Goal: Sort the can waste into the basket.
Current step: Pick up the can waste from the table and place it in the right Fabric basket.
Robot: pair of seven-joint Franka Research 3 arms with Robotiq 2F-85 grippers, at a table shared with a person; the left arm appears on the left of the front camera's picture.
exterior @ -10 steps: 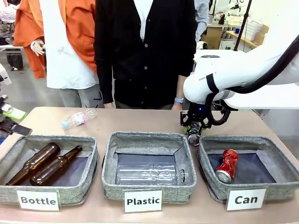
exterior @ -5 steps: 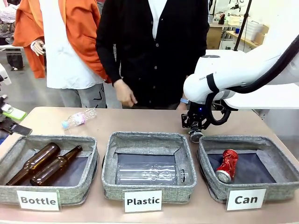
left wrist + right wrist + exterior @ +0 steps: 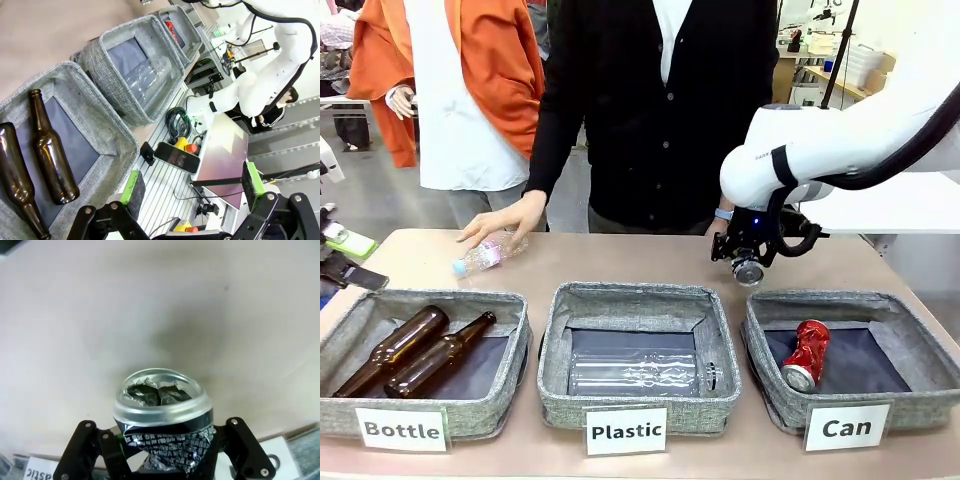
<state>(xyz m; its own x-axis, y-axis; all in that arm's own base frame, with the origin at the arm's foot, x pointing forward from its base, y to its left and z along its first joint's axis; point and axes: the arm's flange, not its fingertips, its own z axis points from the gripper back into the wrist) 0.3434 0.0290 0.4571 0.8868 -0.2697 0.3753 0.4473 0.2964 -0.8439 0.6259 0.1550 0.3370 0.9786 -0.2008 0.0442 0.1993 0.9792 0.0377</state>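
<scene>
My right gripper (image 3: 748, 268) is shut on a crushed dark can (image 3: 749, 271) and holds it in the air just behind the far left corner of the grey basket (image 3: 772, 400) labelled "Can". The right wrist view shows that dark can (image 3: 162, 412) with its silver top facing the bare tabletop, pinched in the right gripper (image 3: 165, 442). A shiny red crushed can (image 3: 807, 355) lies inside the basket. In the left wrist view my left gripper (image 3: 192, 185) is open with nothing between its green pads, off the table's left end.
Two more grey baskets stand in the row: "Plastic" (image 3: 556, 395) with a clear bottle, "Bottle" (image 3: 510, 340) with two brown bottles. A person's hand (image 3: 505, 220) rests on a clear plastic bottle (image 3: 485, 254) at the table's far left.
My right gripper rose and shifted slightly right with the dark can. The person's hand came forward and down onto the clear bottle on the table.
</scene>
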